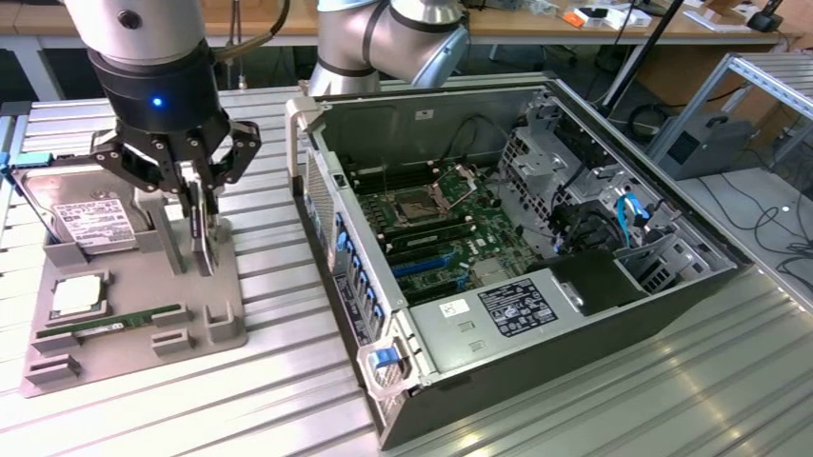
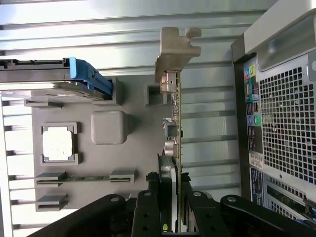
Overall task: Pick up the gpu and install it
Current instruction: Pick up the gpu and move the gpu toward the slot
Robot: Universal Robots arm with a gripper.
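Note:
The gpu (image 1: 204,238) stands on edge at the right side of the grey parts tray (image 1: 133,352), a thin green card with a silver end bracket (image 2: 175,49). My gripper (image 1: 201,202) comes down over it from above, fingers (image 2: 148,212) pressed against both faces of the card (image 2: 177,113), so it is shut on the gpu. The card's lower edge is still at the tray; I cannot tell whether it has left its holder. The open computer case (image 1: 318,124) lies to the exterior view's right, its motherboard (image 1: 439,228) exposed.
On the tray are a silver hard drive with a blue bracket (image 1: 83,214) (image 2: 49,79), a CPU (image 1: 76,293) (image 2: 58,143) and a RAM stick (image 1: 109,324) (image 2: 74,178). The case's perforated rear panel (image 2: 286,98) stands close beside the card. Ribbed metal table all around.

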